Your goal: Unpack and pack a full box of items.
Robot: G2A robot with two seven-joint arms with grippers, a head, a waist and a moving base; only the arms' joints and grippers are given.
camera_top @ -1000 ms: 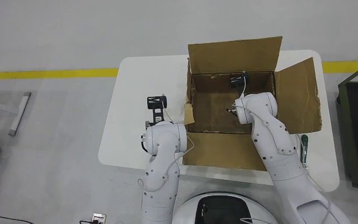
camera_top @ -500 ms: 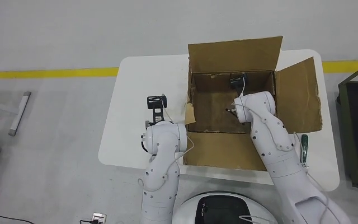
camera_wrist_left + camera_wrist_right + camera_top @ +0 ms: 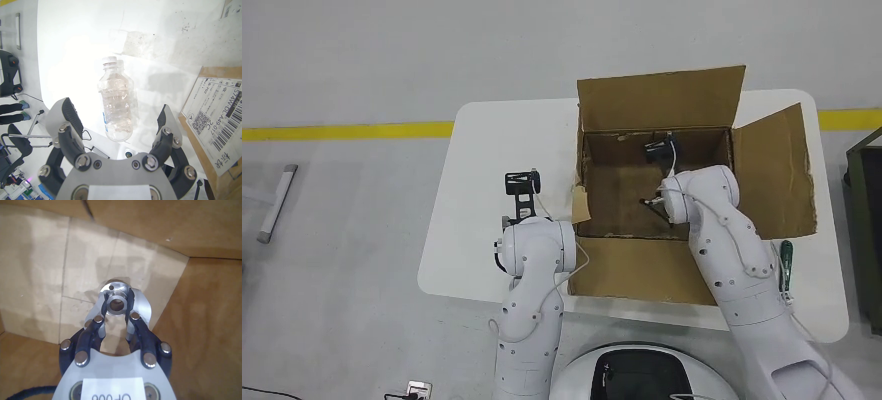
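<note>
**Holding a metal ring down inside the box**

The right gripper (image 3: 117, 303) is pinched narrow on the hub of a flanged metal ring (image 3: 113, 288). It sits low inside the cardboard box (image 3: 208, 313), near the middle of its floor. I cannot tell whether the ring rests on the floor or hangs just above it.

Whichever way the ring is bound, the safe course is a straight vertical path with the pads square on the hub. Any sideways travel should wait until the walls are cleared, because smooth steel may slip. The ring is squat, with its bore running along the gripper's line and its flange facing the box floor.

The left gripper (image 3: 116, 109) hangs wide open over a clear plastic bottle (image 3: 113, 91). The bottle seems to lie on the white counter (image 3: 75, 47) just beside the box. Its long axis runs along the box's side and its cap points away from the robot.
</note>
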